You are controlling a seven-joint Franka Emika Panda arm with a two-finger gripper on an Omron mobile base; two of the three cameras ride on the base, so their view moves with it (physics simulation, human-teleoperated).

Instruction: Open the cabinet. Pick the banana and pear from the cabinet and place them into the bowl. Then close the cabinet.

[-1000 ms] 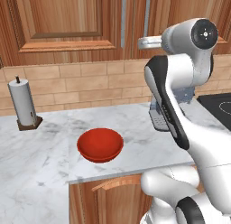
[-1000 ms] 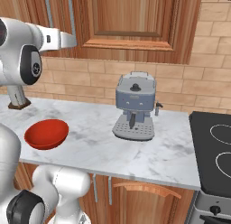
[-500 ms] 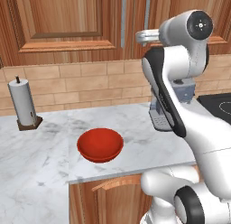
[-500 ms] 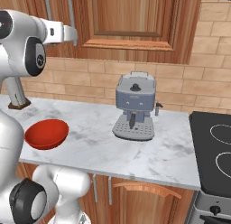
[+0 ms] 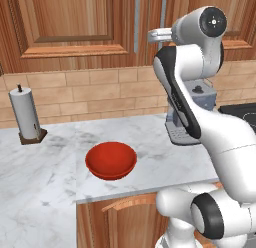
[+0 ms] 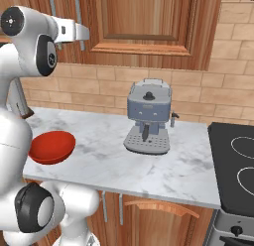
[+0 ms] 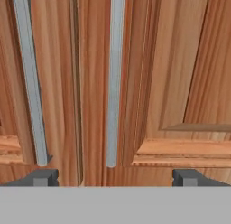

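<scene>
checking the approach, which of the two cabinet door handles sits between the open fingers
The right-hand handle: it runs up midway between the hand's fingertips, while the other handle stands over the left fingertip.

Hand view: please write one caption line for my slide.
Open gripper faces the closed reddish-brown wooden cabinet, aligned with its slim grey metal handle.

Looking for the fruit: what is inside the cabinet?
Its contents are hidden: both cabinet doors are shut, handles side by side. The red bowl below holds nothing.

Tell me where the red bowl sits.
The red bowl sits on the marble counter near its front edge, between the paper-towel roll and the coffee machine.
</scene>
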